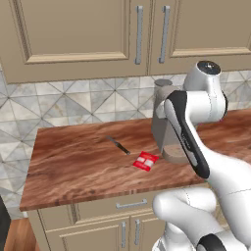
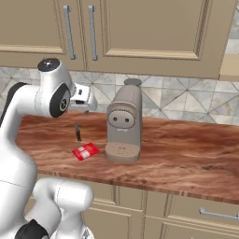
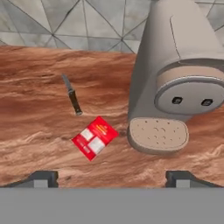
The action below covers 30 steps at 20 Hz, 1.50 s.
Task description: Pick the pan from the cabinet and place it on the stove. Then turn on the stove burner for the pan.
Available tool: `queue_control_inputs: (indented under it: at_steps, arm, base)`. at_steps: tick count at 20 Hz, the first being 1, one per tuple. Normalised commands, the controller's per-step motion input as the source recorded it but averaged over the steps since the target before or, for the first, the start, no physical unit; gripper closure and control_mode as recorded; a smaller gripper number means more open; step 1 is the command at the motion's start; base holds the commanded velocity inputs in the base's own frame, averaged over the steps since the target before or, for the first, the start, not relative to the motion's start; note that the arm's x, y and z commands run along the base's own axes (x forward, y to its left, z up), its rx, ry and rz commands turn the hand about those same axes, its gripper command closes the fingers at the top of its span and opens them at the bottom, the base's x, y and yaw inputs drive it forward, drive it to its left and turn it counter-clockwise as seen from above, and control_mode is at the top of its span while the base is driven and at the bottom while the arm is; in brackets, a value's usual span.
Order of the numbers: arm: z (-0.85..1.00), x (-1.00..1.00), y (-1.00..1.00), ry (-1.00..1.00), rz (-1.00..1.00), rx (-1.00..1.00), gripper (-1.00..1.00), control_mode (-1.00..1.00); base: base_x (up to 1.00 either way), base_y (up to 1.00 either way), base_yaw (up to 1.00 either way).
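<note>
Wood-grain counter (image 1: 73,166) runs across the middle of both base views, under a grey triangle-tiled backsplash (image 1: 73,105), and the cabinet (image 1: 73,34) fills the top of each frame. Its beige doors have recessed panels and are shut; two vertical silver bar handles (image 1: 138,34) stand side by side, at upper right in the left base view and upper left in the right base view, their long axis straight up and down. Below them, on the counter, stands a beige coffee machine (image 2: 123,123), upright, its round perforated drip tray at the foot facing the front edge; in the hand view it takes up the right half of the frame. Just left of its foot lies a small red and white packet (image 3: 95,137), flat and turned diagonally, near the machine but apart from it. Beyond the packet, toward the backsplash, lies a knife (image 3: 72,100) with a dark handle, its long axis running from the tiles toward the front edge, slightly slanted; it is close to the packet without touching. The gripper (image 3: 111,178) hangs above the counter with its fingertips (image 3: 41,178) spread wide at the bottom corners of the hand view, nothing between them. Low beige drawers (image 1: 130,205) with horizontal handles sit under the counter's front edge.
</note>
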Motion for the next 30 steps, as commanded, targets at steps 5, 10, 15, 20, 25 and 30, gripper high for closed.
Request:
queue_control_inputs:
  at_steps: [5, 10, 15, 20, 25, 30]
  arm:
    - [0.43, -0.04, -0.06, -0.24, -0.08, 0.00, -1.00, -1.00]
    - [0.58, 0.00, -0.01, -0.23, -0.03, 0.00, -1.00, -1.00]
    - [0.57, 0.00, 0.00, -0.22, -0.01, 0.00, -1.00, -1.00]
    - [0.54, -0.04, 0.00, -0.22, -0.01, 0.00, -1.00, -1.00]
    - [0.46, -0.03, 0.00, -0.26, 0.00, 0.00, -1.00, -1.00]
    - [0.42, 0.00, 0.00, -0.25, 0.00, 0.00, -1.00, -1.00]
  base:
    - [0.00, 0.00, 0.00]
    - [0.00, 0.00, 0.00]
    - [0.00, 0.00, 0.00]
    - [0.00, 0.00, 0.00]
    - [0.00, 0.00, 0.00]
    - [0.00, 0.00, 0.00]
